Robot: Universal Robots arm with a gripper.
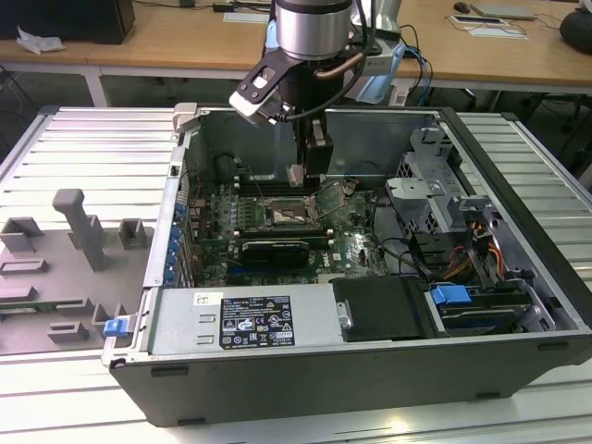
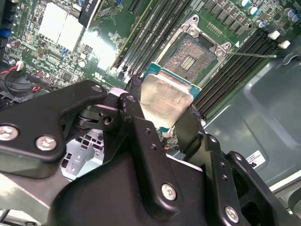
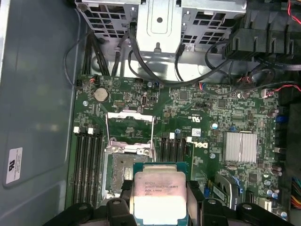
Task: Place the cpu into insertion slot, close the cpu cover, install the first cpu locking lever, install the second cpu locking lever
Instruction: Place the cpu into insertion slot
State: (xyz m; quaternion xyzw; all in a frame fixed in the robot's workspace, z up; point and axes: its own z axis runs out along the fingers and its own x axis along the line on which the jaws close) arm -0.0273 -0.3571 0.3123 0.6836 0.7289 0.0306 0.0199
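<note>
Cpu [image 2: 165, 94], its pale metal top showing, is pinched between the black fingers [image 2: 137, 123] of the gripper [image 2: 163, 113] in the second wrist view, held clear of the green board [image 2: 108, 44], with the bare slot [image 2: 188, 56] just beyond it. In the first wrist view the cpu [image 3: 160, 190] overlaps the near edge of the slot [image 3: 117, 174], and the cover [image 3: 131, 114] is swung open behind it. In the exterior view the gripper [image 1: 303, 172] hangs inside the computer case [image 1: 185, 388], above the slot [image 1: 289, 215].
</note>
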